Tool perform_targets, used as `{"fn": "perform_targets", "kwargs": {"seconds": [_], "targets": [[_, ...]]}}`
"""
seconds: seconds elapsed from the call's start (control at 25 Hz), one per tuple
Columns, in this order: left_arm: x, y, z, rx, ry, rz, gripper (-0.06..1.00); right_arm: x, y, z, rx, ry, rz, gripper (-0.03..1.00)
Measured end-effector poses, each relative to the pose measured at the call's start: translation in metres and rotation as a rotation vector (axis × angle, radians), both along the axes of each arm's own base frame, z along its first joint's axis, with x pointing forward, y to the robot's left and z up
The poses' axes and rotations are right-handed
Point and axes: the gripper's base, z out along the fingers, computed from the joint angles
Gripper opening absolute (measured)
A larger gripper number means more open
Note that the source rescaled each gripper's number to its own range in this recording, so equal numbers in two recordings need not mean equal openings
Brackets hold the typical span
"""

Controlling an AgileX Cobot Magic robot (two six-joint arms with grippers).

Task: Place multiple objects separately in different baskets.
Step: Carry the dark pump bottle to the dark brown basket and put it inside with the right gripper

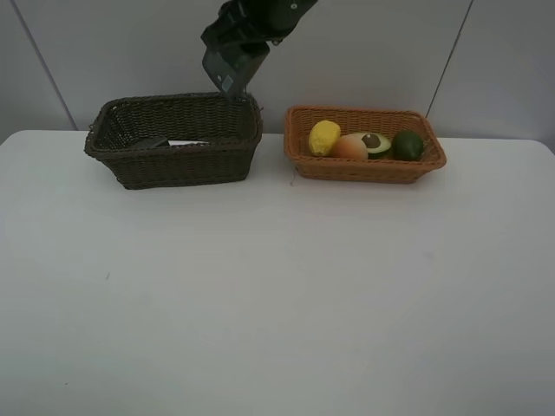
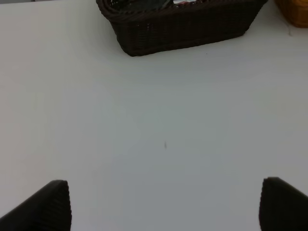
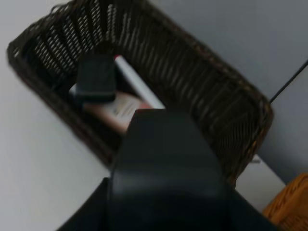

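Observation:
My right gripper [image 1: 229,80] hangs above the back right corner of the dark brown basket [image 1: 173,166], shut on the dark pump bottle [image 3: 163,159], which fills the lower middle of the right wrist view. Inside that basket [image 3: 211,101] lie the black eraser block [image 3: 96,79], the white marker [image 3: 137,83] and the pink bottle [image 3: 120,111]. The orange-tan basket [image 1: 364,169] holds the yellow lemon [image 1: 324,137], the orange-red fruit [image 1: 349,148], the halved avocado [image 1: 375,144] and the dark green fruit [image 1: 408,145]. My left gripper [image 2: 166,207] is open over bare table, its fingers [image 2: 45,207] wide apart.
The white table [image 1: 277,295] stretches in front of both baskets. A grey wall stands close behind them. A narrow gap separates the two baskets. In the left wrist view the dark basket [image 2: 183,29] lies well ahead of the gripper, with a corner of the orange-tan basket [image 2: 294,10] beside it.

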Motion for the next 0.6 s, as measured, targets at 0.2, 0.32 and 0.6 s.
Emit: {"fn": "perform_targets", "kwargs": {"seconds": [0.2,0.32,0.6], "targets": [[0.000,0.000,0.000,0.000,0.000,0.000,1.00,0.040,0.028,-0.059,0.080,-0.026,-0.029,0.30],[0.000,0.000,0.000,0.000,0.000,0.000,1.00,0.055,0.039,-0.092,0.101,-0.047,-0.039,0.31],[0.000,0.000,0.000,0.000,0.000,0.000,1.00,0.070,0.048,-0.111,0.171,-0.129,-0.055,0.92]]}}
